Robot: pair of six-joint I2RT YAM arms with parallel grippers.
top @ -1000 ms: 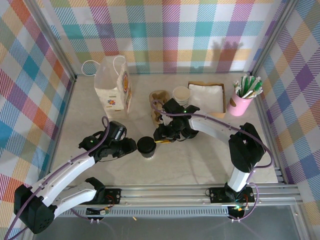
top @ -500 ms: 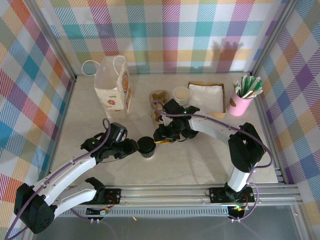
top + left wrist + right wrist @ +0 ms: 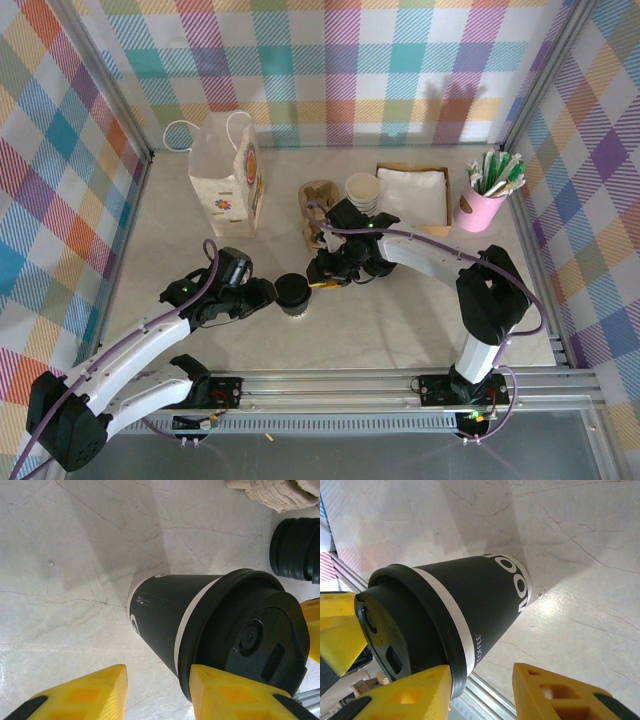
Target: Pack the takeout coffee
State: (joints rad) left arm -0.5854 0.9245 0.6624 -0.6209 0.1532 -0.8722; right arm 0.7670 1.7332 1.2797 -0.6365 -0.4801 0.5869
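Note:
The takeout coffee [image 3: 293, 292], a dark grey paper cup with a black lid, stands upright on the table in front of the arms. My left gripper [image 3: 268, 294] is at its left side and my right gripper [image 3: 318, 275] at its right. In the left wrist view the cup [image 3: 165, 615] lies beyond the open left gripper [image 3: 157, 680]; the right-hand finger [image 3: 230, 692] touches the lid's rim. The right wrist view shows the cup [image 3: 475, 600] beyond the open right gripper [image 3: 481, 677], whose left-hand finger [image 3: 405, 692] rests against the lid's rim. Bare table shows between each pair of fingers.
A white paper bag [image 3: 226, 175] stands at the back left. Behind the cup are a cardboard carrier [image 3: 318, 200], a stack of white-rimmed cups [image 3: 362, 190], a napkin tray [image 3: 413, 193] and a pink holder of sticks [image 3: 487, 195]. A stack of black lids [image 3: 297, 550] sits nearby.
My left gripper has edged slightly right, closer to the cup. The cup and my right gripper have stayed put.

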